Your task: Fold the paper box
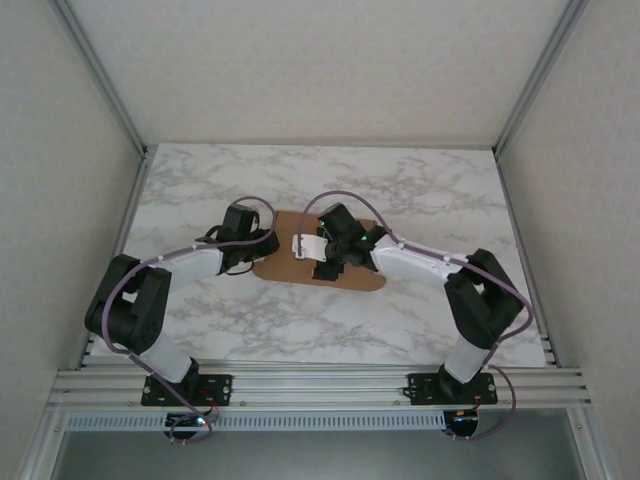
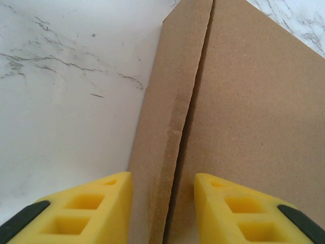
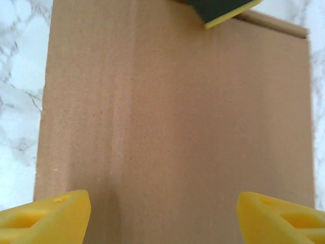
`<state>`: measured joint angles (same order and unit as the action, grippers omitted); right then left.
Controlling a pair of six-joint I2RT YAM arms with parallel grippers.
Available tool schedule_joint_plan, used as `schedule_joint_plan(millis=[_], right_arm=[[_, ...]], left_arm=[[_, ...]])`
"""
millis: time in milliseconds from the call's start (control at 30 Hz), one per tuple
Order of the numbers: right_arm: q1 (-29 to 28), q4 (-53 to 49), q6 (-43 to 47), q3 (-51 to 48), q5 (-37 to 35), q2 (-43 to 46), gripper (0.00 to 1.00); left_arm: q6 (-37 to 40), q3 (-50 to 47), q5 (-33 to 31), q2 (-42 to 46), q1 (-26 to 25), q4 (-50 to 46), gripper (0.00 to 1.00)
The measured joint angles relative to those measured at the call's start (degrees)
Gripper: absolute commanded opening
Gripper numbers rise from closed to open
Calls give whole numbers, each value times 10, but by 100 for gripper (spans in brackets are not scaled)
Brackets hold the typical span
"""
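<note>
The paper box (image 1: 290, 268) lies flat and brown on the marble table (image 1: 420, 200), between the two arms. My left gripper (image 1: 266, 240) is at its left end. In the left wrist view its yellow fingers (image 2: 91, 208) stand apart on either side of a narrow side flap (image 2: 167, 112), whose inner edge is slightly raised beside the main panel (image 2: 254, 112). Neither pad presses on the flap. My right gripper (image 1: 322, 262) hovers over the middle of the box, and its jaws (image 3: 163, 213) are wide open above the bare panel (image 3: 172, 101), holding nothing.
A dark, yellow-edged tip of the left gripper (image 3: 223, 10) shows at the far end of the panel in the right wrist view. Metal frame posts and white walls enclose the table on three sides. Bare marble (image 2: 61, 91) lies left of the flap.
</note>
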<state>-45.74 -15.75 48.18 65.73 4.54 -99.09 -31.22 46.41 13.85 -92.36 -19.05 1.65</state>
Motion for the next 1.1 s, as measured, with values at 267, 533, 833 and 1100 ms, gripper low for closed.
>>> schedule_joint_plan(millis=[267, 533, 833, 1100], right_arm=[[-7, 16, 33, 14, -51, -64, 69], [-31, 41, 57, 28, -146, -88, 50], [-37, 63, 59, 18, -169, -89, 52], [-35, 79, 23, 3, -146, -78, 69]], left_arm=[[0, -3, 0, 0, 0, 7, 35], [0, -6, -7, 0, 3, 16, 35], [0, -6, -13, 0, 4, 16, 36], [0, -6, -16, 0, 4, 16, 36]])
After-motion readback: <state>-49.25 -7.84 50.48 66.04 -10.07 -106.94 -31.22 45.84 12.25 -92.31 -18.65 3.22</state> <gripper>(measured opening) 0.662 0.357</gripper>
